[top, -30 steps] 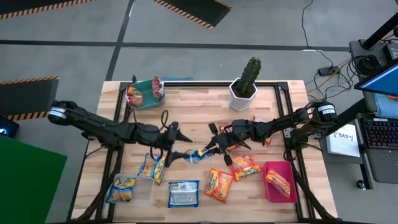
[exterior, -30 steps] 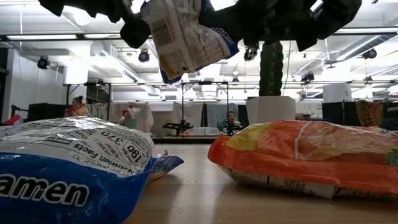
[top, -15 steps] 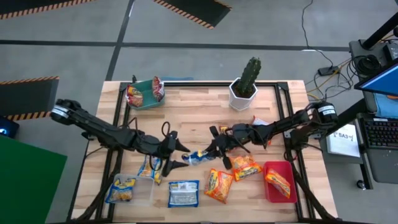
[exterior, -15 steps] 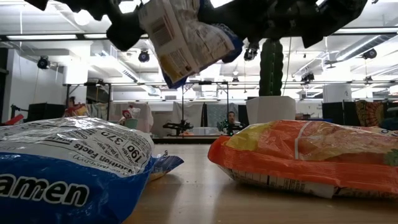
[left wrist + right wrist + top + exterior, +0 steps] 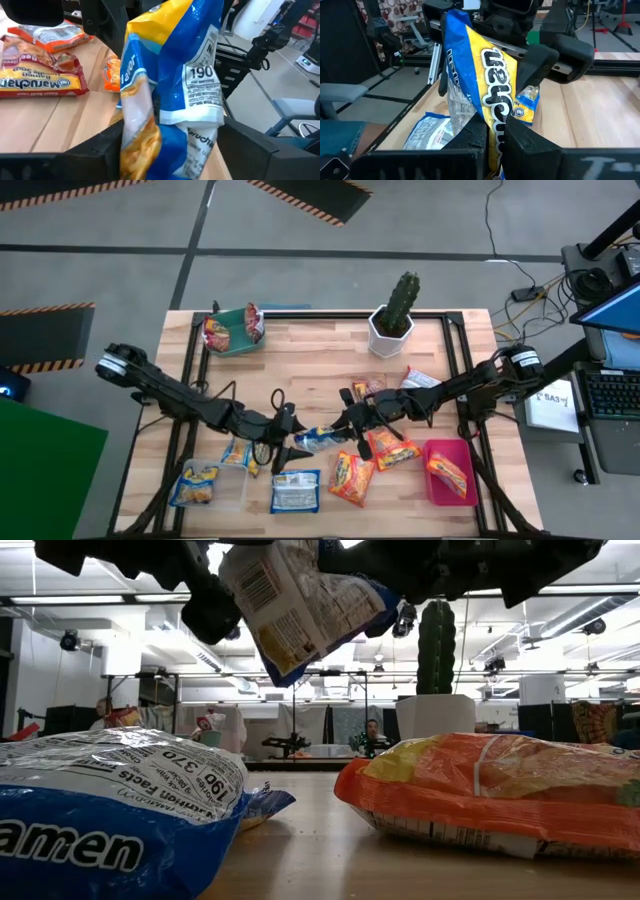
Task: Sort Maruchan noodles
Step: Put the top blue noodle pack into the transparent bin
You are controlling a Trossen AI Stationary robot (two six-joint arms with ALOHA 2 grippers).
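Hanging above the middle of the table (image 5: pixel 310 370), a blue-yellow noodle packet (image 5: pixel 318 440) was pinched in the right gripper (image 5: pixel 345 425), fingers clamped together on it. The left gripper (image 5: pixel 288 442) sat just beside it, fingers spread apart either side of the packet's other end, not gripping.

Legible print. Blue-yellow noodle packet (image 5: pixel 175 90) held aloft: "190" on its back panel, partial "ruchan" below it; its front (image 5: pixel 490 95) carries partial vertical brand lettering. Orange packet (image 5: pixel 37 82) on the table: "Maruchan", upside down. Blue packet (image 5: pixel 110 810) lying nearest the low camera: "amen", "190", "370", "Facts".
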